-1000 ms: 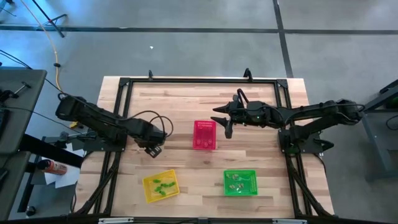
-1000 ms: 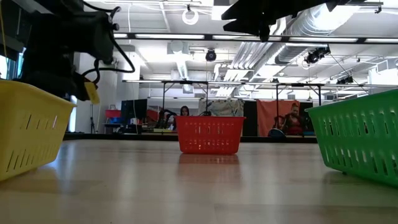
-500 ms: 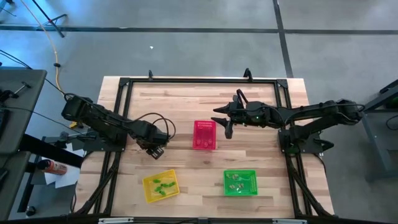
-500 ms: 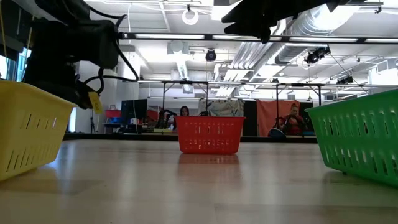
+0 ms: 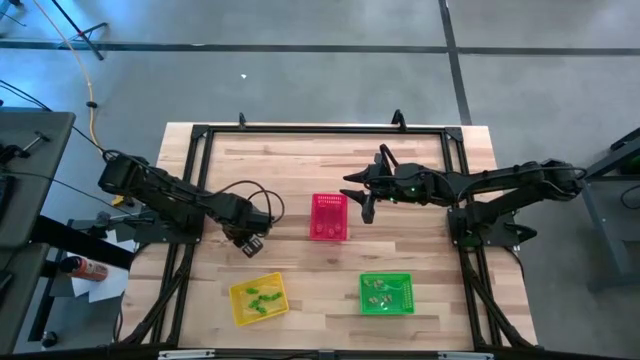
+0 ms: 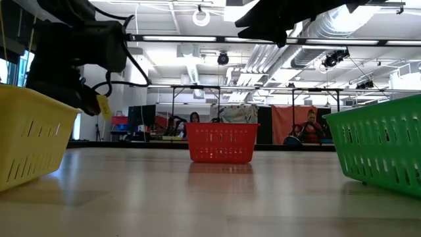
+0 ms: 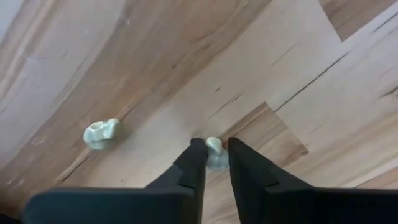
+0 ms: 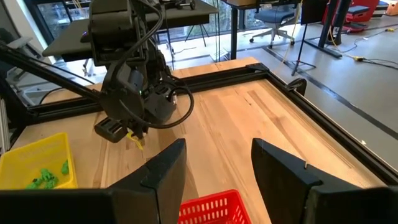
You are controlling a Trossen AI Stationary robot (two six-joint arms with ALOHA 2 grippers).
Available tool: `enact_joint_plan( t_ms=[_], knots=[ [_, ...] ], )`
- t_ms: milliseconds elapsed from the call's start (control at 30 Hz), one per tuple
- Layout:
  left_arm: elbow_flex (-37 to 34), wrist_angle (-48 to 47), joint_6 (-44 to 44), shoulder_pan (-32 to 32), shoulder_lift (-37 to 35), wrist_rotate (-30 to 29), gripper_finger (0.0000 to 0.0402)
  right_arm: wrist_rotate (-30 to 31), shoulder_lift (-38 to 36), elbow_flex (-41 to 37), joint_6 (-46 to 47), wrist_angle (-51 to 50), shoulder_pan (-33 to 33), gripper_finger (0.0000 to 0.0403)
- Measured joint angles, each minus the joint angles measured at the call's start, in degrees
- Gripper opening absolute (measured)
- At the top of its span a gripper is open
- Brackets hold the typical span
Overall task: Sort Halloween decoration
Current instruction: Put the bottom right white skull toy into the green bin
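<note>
Two pale whitish trinkets lie on the wood in the left wrist view. One trinket (image 7: 214, 151) sits between the fingertips of my left gripper (image 7: 216, 148), which points down at the table just beyond the yellow basket (image 5: 258, 298). The other (image 7: 101, 132) lies loose a short way off. Green trinkets (image 5: 262, 300) lie in the yellow basket. My right gripper (image 5: 365, 197) hangs open above the table, right of the red basket (image 5: 329, 217). My left gripper pinches the pale trinket (image 7: 213, 144) between its two fingertips (image 7: 198, 155). The fingers come from above and point down. The trinket rests on the table top, and the fingers hide only a little of it.
A green basket (image 5: 386, 293) with a few small pieces stands near the front edge, right of the yellow one. A black frame (image 5: 320, 130) runs round the table. Bare wood lies between the baskets.
My left arm has leaned forward and its gripper has sunk a little toward the table top. In the last half second it has moved only a little.
</note>
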Motion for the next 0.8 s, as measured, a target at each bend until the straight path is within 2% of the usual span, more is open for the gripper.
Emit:
enact_joint_plan(
  t_ms=[133,200,400,500,633,800],
  knots=[
    [0.0,-0.17,1.69,0.04,-1.45,0.2,0.0016,0.0,0.0,0.0,0.0,0.0,0.0,0.0177],
    [0.06,-0.5,2.57,0.44,-2.88,2.42,0.0007,0.0,0.0,0.0,0.0,0.0,0.0,0.0177],
    [3.93,-0.12,6.53,3.57,-10.87,3.63,0.0003,0.0,0.0,0.0,0.0,0.0,0.0,0.0177],
    [7.17,4.86,11.88,5.84,-15.39,2.12,0.0003,-0.01,0.0,0.0,0.07,0.4,0.0,0.0177],
    [9.79,20.78,21.84,8.69,-19.75,-2.27,0.0003,0.0,0.0,0.0,0.15,2.69,0.0,0.0177],
    [9.88,49.86,38.43,10.92,-21.2,-4.3,0.0003,-1.97,0.0,0.0,0.17,7.62,0.0,0.0177]
  ],
)
